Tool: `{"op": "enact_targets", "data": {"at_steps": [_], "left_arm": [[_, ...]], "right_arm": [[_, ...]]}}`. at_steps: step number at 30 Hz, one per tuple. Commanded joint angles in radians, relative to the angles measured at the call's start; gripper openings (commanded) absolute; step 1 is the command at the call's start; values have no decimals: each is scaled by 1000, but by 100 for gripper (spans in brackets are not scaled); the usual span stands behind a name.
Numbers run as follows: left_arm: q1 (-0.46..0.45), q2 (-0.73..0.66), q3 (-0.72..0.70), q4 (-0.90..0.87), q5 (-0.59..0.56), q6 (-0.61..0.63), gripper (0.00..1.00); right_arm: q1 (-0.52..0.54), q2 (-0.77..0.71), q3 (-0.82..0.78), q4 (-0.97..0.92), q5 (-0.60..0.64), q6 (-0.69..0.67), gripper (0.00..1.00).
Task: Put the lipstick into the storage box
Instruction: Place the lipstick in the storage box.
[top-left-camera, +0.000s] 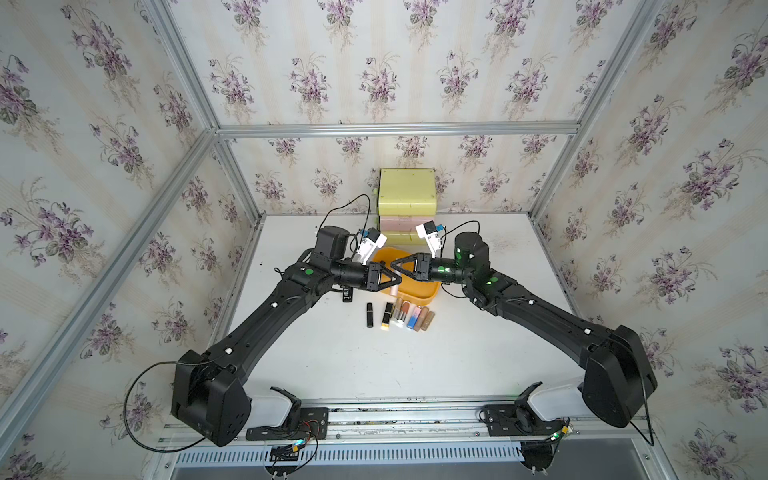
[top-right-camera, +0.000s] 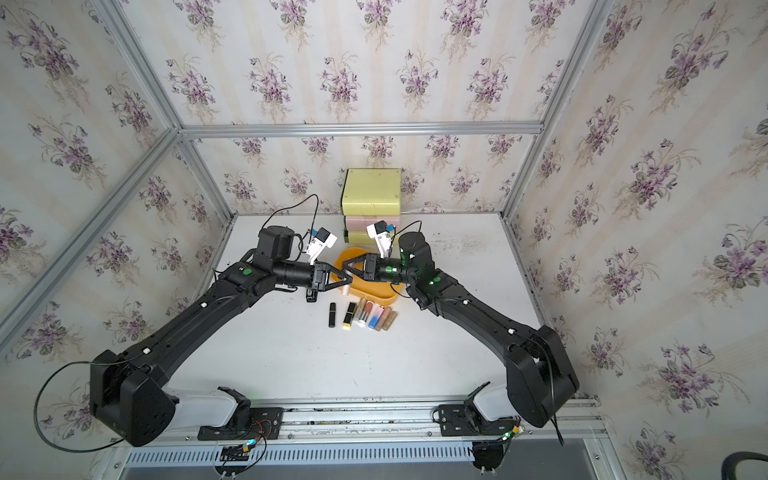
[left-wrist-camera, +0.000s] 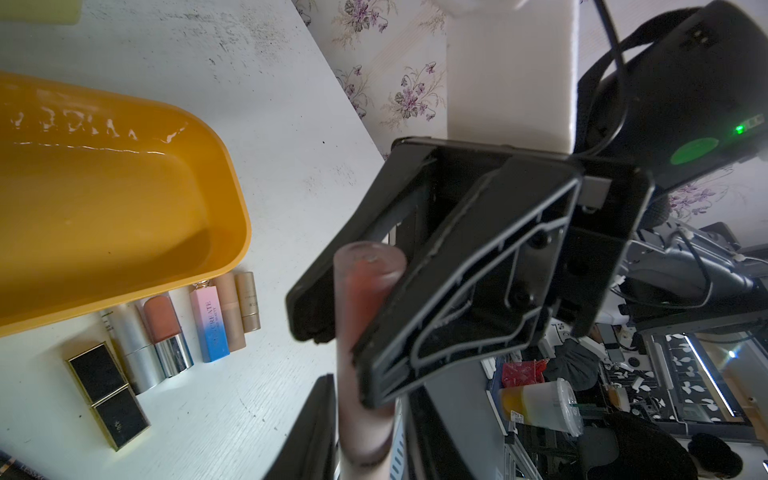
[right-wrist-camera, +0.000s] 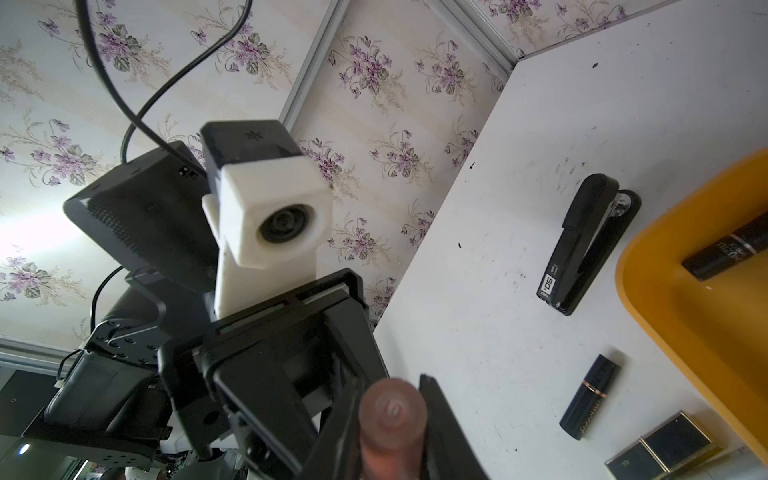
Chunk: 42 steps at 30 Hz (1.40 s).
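Observation:
A frosted pink lipstick (left-wrist-camera: 365, 299) hangs above the table's white top, just in front of the orange-yellow storage box (top-left-camera: 424, 296). My right gripper (right-wrist-camera: 392, 399) is shut on the lipstick's (right-wrist-camera: 392, 411) far end. My left gripper (left-wrist-camera: 365, 415) still has the tube between its fingers, but a thin gap shows beside one finger, so it stands slightly open. In both top views the two grippers meet tip to tip at the box's near left corner, left gripper (top-left-camera: 399, 280) against right gripper (top-left-camera: 392, 264). A dark lipstick (right-wrist-camera: 727, 249) lies in the box (right-wrist-camera: 648, 299).
A row of several lipsticks (top-left-camera: 409, 316) lies on the table right in front of the box. A black stapler (right-wrist-camera: 582, 249) lies to the box's left. The pale yellow-and-pink drawer unit (top-left-camera: 406, 191) stands behind the box against the back wall.

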Motion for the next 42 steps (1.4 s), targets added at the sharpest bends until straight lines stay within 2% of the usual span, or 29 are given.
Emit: {"op": "enact_targets", "data": {"at_steps": [1,2,4,6,8,9,12,16,22,29,35,42], "left_arm": [[0,-6,8,22,-11,7,37],[1,-5,11,21,-18,7,40],[0,-6,20,20,-40,5,54],[1,-15,32,10,-77,8,70],[5,-26,53,-10,-127,21,93],[10,-32,63,-20,-149,31,100],[25,-56,92,-61,-235,67,100],[42,-95,117,-156,-412,158,100],[53,-103,80,-254,-585,252,100],[56,-69,-33,-249,-636,235,100],[56,-49,-103,-255,-652,221,100],[56,-12,-120,-266,-630,233,100]], "right_arm": [[2,-8,-1,23,13,-8,23],[2,-9,-1,18,19,-10,23],[2,-9,7,-14,41,-18,23],[1,-7,17,-47,65,-27,23],[-4,3,36,-96,96,-31,23],[-9,14,54,-128,112,-33,23],[-42,57,85,-187,142,-27,23],[-125,138,90,-150,130,24,23],[-152,321,191,-139,131,21,23],[-151,536,316,-109,109,46,22],[-150,641,386,-115,109,46,22],[-151,723,436,-127,123,48,23]]}}
